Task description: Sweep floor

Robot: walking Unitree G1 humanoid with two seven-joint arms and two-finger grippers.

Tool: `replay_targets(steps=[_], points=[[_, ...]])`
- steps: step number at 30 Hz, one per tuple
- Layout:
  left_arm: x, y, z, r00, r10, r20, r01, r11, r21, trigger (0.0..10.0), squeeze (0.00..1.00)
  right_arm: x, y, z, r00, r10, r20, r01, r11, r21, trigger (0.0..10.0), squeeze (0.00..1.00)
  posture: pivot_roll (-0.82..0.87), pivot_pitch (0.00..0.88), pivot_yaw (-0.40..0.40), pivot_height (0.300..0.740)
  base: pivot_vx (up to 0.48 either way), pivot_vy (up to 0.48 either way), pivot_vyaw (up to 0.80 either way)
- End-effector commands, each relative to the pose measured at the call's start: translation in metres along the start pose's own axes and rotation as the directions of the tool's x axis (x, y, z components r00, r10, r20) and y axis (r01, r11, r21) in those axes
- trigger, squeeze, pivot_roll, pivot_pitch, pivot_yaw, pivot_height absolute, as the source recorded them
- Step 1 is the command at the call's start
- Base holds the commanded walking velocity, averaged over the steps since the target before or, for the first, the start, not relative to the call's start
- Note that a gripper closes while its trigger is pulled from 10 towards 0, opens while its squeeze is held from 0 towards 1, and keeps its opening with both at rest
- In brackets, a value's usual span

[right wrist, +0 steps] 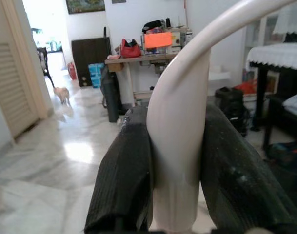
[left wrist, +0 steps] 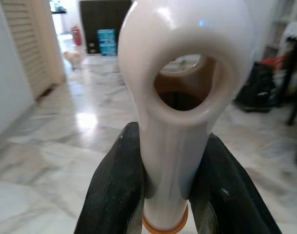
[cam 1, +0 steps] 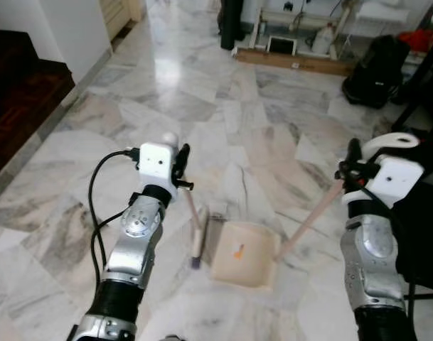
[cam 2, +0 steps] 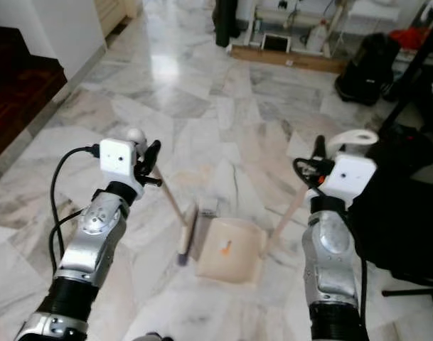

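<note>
Marble floor [cam 1: 223, 106], white w/ grey veins, glare patch upper centre of frame.

L gripper [cam 1: 179, 165], centre-left of head view: fingers [left wrist: 114, 190] clamped tight on broom [cam 1: 196, 238] handle, just below its cream top w/ hanging hole. Orange ring on handle below the fingers in wrist view. Handle slants down toward lower centre; broom head sits on floor, touching left edge of dustpan [cam 1: 243, 253].

R gripper [cam 1: 353, 170], right side of frame: fingers [right wrist: 124, 175] closed hard on dustpan's cream handle, below its curved loop end. Handle runs down-left to pan. Pan flat on floor, lower centre, between the two arms. Small orange scrap [cam 1: 237, 250] lying in pan.

Surroundings: dark wood step [cam 1: 17, 99] upper left beside white wall. Black bag [cam 1: 376, 71] upper right, wooden plank [cam 1: 294, 62] on floor top centre. Black cable [cam 1: 95, 206] loops off L wrist. R wrist view: table w/ red bag [right wrist: 130, 49] in background, louvred door [right wrist: 11, 92] at frame left.
</note>
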State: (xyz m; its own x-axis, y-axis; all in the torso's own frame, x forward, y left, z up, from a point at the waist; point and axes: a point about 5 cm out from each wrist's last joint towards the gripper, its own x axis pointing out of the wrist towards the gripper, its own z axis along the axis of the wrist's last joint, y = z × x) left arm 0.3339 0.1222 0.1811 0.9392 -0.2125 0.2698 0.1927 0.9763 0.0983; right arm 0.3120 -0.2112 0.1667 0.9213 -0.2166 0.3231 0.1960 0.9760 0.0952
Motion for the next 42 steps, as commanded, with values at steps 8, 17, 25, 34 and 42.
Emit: replay_targets(steps=[8, 17, 25, 34, 42], points=[[0.0028, -0.0046, 0.0117, 0.998, -0.016, 0.061, 0.016, 1.0, -0.002, 10.0, 0.0, 0.0004, -0.0039, 0.0075, 0.999, -0.012, 0.043, 0.012, 1.0, 0.004, 10.0, 0.0, 0.09, 0.119, -0.02, 0.74, 0.428, 0.0, 0.0], [0.0027, -0.0046, 0.0119, 0.998, -0.016, 0.064, 0.016, 1.0, 0.001, 10.0, 0.0, 0.0003, -0.0017, 0.0074, 0.999, -0.002, 0.045, 0.001, 1.0, 0.007, 10.0, 0.0, 0.09, 0.106, -0.017, 0.74, 0.428, 0.0, 0.0], [0.004, -0.005, 0.012, 0.998, -0.022, 0.066, 0.022, 1.0, -0.001, 10.0, 0.0, 0.0015, -0.0034, 0.0083, 0.999, -0.006, 0.049, 0.006, 1.0, 0.002, 10.0, 0.0, 0.09, 0.105, -0.015, 0.74, 0.428, 0.0, 0.0], [0.0046, -0.0054, 0.0123, 0.998, -0.021, 0.064, 0.021, 1.0, 0.001, 10.0, 0.0, 0.0014, -0.0039, 0.0073, 0.999, -0.01, 0.044, 0.01, 1.0, 0.009, 10.0, 0.0, 0.09, 0.12, -0.018, 0.74, 0.427, 0.0, 0.0], [0.0049, -0.005, 0.0124, 0.998, -0.018, 0.065, 0.018, 1.0, -0.002, 10.0, 0.0, 0.0019, -0.003, 0.0072, 0.999, -0.007, 0.043, 0.007, 1.0, 0.009, 10.0, 0.0, 0.09, 0.129, -0.02, 0.74, 0.422, 0.0, 0.0]])
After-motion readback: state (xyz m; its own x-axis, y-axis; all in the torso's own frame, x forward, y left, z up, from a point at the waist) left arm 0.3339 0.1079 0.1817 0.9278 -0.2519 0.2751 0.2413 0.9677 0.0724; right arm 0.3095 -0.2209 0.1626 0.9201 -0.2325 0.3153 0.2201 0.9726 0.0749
